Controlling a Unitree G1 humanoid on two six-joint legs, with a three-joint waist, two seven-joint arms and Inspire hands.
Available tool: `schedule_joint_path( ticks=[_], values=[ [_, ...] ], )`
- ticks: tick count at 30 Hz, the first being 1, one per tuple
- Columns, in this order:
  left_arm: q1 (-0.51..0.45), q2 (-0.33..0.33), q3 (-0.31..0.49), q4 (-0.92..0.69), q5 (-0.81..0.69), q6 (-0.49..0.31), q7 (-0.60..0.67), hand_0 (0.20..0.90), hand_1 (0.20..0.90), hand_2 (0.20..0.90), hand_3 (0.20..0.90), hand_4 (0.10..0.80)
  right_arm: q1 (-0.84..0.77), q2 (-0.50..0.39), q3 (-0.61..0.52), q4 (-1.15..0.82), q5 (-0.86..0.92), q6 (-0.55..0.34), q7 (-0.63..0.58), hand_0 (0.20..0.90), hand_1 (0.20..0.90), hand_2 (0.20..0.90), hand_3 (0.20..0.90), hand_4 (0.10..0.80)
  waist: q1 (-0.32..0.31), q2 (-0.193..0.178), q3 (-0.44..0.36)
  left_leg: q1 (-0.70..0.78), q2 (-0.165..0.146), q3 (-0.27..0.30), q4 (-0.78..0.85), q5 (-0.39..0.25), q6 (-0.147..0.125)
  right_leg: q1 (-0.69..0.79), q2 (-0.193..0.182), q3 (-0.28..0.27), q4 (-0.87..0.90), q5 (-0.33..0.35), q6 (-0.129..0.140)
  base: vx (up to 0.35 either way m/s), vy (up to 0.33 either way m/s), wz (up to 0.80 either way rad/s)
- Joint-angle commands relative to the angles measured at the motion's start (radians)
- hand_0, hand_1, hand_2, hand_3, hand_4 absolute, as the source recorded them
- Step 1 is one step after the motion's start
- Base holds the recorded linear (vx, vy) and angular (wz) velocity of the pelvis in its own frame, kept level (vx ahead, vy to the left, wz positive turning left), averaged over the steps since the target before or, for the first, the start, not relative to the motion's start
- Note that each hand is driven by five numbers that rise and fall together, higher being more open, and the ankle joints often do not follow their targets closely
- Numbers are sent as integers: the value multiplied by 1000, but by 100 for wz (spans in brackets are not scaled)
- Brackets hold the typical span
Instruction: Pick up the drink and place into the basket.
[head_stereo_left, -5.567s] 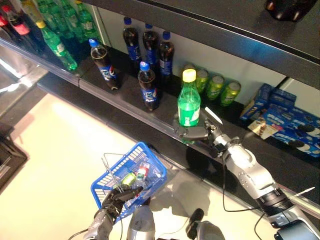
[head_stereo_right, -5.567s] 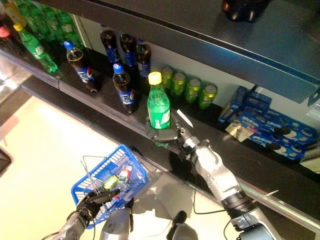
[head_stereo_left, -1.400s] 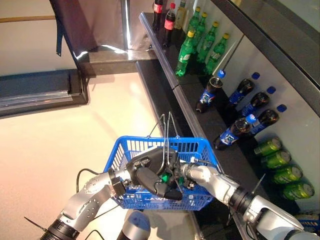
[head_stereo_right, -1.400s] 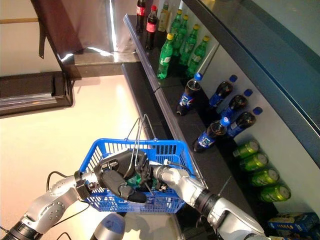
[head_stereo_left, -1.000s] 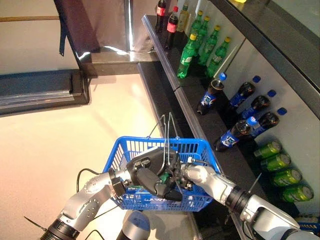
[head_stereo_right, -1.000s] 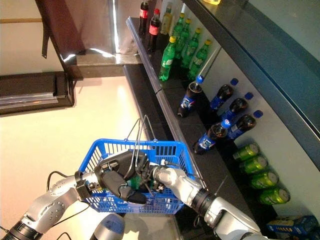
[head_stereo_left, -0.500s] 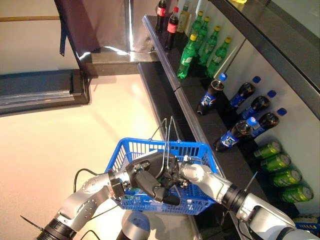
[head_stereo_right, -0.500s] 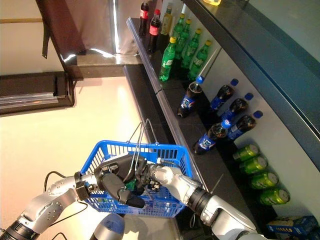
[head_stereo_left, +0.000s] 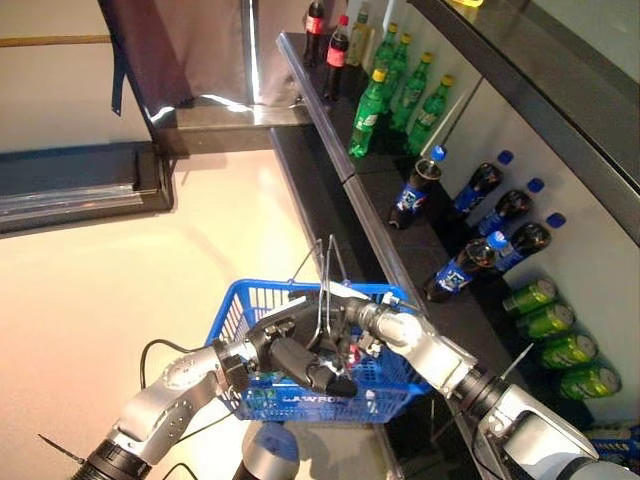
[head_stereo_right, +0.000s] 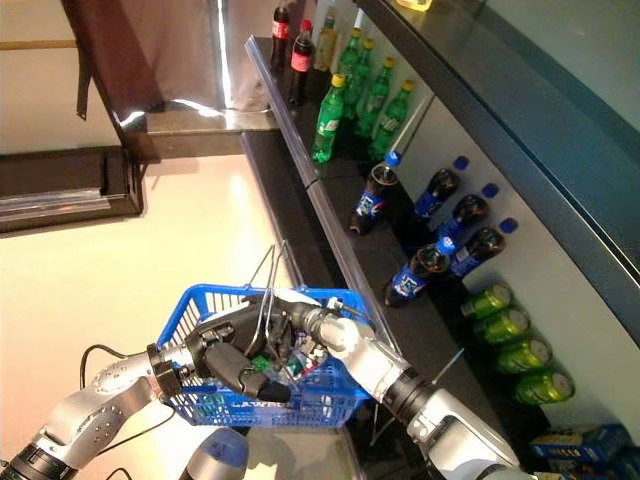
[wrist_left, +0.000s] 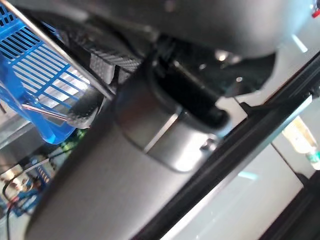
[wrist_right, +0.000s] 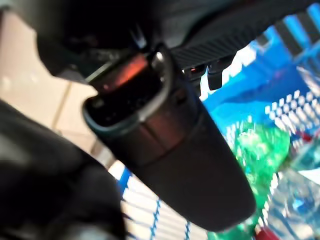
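Inside the blue wire-mesh plastic basket (head_stereo_left: 398, 372), the right hand's (head_stereo_left: 352, 318) fingers are hidden behind the left hand (head_stereo_left: 296, 352), their grip unreadable.

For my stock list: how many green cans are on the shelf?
4. The green cans sit in one row on the shelf, just past the blue-capped dark bottles. No others show there.

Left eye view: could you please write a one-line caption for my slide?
Left hand holds the blue basket by its wire handles while the right hand reaches inside, beside a shelf of bottles.
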Motion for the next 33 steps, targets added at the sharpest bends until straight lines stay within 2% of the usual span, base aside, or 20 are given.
schedule_joint_path(
  ticks=[1,5,11,16,23,33],
  values=[
    [-168,-222,117,-288,-114,-392,-61,300,300,300,200,100,4,-46,-18,-57,44,-23,-103,900,900,900,900,800,-23,75,-238,71,-4,-11,-4,-125,17,-96,4,55,52,97,-12,-18,8,-10],
    [-158,-225,153,-257,-69,-415,11,300,300,300,200,100,71,-39,-108,-101,102,-45,-213,900,900,900,900,800,-55,92,-236,77,0,14,-4,-128,21,-103,2,74,53,106,-7,-39,8,-8],
    [-139,-235,186,-228,-21,-438,122,300,300,300,200,100,163,-27,-180,-173,110,-116,-292,900,900,900,900,800,-91,116,-237,78,3,45,-4,-132,26,-116,-2,98,54,113,-1,-46,11,-20],
    [-112,-247,217,-206,1,-460,172,300,300,300,200,100,229,-33,-219,-228,96,-166,-304,900,900,900,900,800,-116,128,-238,78,7,73,-4,-134,26,-125,-2,111,49,115,2,-47,8,-17],
    [-64,-267,257,-127,83,-499,339,300,300,300,200,100,328,-34,-271,-276,113,-251,-384,900,900,900,900,800,-169,143,-237,88,24,137,-3,-139,22,-138,5,123,43,111,3,-51,-20,-10],
    [-20,-299,306,6,127,-522,480,300,300,300,200,100,405,-43,-319,-272,142,-285,-361,900,900,900,900,800,-227,144,-237,102,41,196,4,-145,12,-139,27,142,22,96,-10,-39,-48,-16]
  ],
)
